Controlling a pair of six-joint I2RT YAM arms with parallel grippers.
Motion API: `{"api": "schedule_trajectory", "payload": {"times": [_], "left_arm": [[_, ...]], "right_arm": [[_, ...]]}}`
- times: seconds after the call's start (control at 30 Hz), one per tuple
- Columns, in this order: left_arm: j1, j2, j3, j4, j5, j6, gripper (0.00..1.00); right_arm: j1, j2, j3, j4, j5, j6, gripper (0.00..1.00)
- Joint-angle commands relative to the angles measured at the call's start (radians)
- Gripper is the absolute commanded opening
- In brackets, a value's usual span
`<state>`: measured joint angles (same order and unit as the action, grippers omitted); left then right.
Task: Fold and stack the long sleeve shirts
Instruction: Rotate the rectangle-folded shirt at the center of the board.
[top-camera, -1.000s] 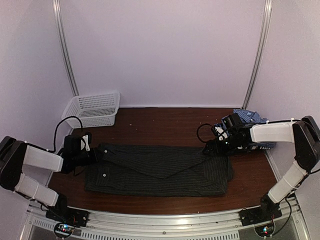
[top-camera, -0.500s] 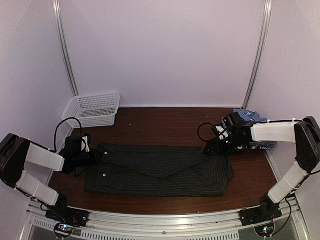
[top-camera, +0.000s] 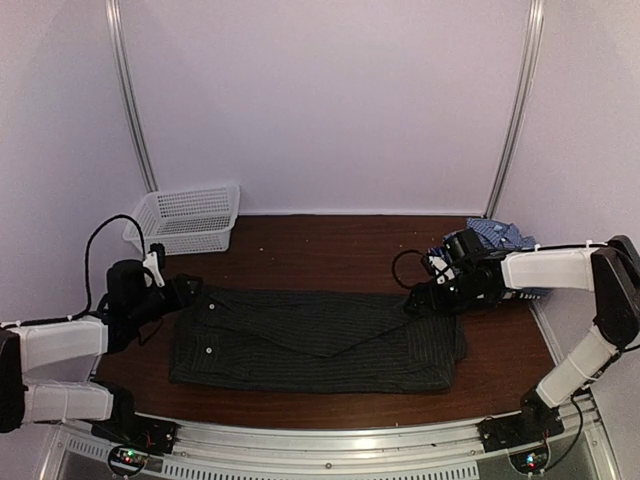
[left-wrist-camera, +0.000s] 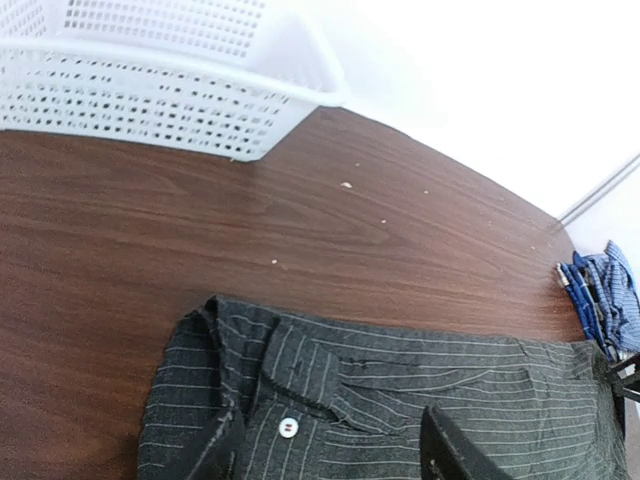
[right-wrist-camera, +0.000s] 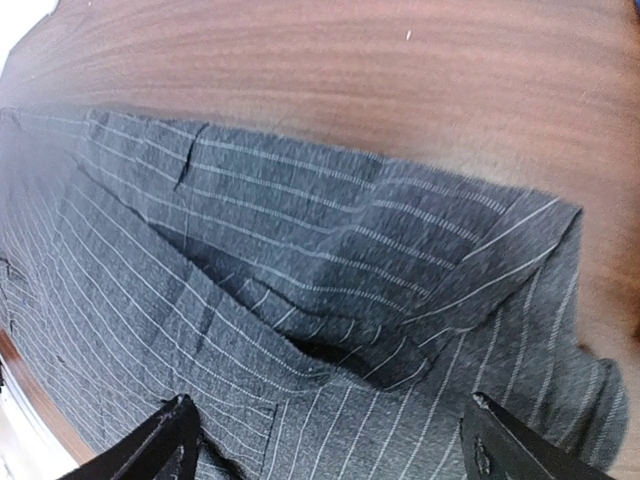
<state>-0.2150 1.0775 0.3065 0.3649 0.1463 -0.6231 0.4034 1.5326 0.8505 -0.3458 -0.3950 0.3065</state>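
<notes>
Black shirt (top-camera: 315, 340) flat; basket (top-camera: 185, 240) far-left, checked shirt (top-camera: 500, 235) right.

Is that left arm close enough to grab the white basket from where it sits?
Probably yes. The left claw sits open at the black shirt's hem end, and only bare table lies between it and the white basket just beyond.

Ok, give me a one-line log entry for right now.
black shirt: flat, partly folded | left gripper: open, hem end | right gripper: open, opposite end | checked shirt: far right | basket: far left
</notes>
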Motion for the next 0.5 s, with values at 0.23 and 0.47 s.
{"api": "schedule_trajectory", "payload": {"times": [0.23, 0.47], "left_arm": [[-0.027, 0.031, 0.029, 0.091, 0.161, 0.019, 0.69], [-0.034, 0.075, 0.046, 0.067, 0.166, 0.036, 0.7]], "right_arm": [[0.026, 0.087, -0.034, 0.086, 0.012, 0.032, 0.91], [0.026, 0.28, 0.134, 0.072, 0.003, -0.009, 0.91]]}}
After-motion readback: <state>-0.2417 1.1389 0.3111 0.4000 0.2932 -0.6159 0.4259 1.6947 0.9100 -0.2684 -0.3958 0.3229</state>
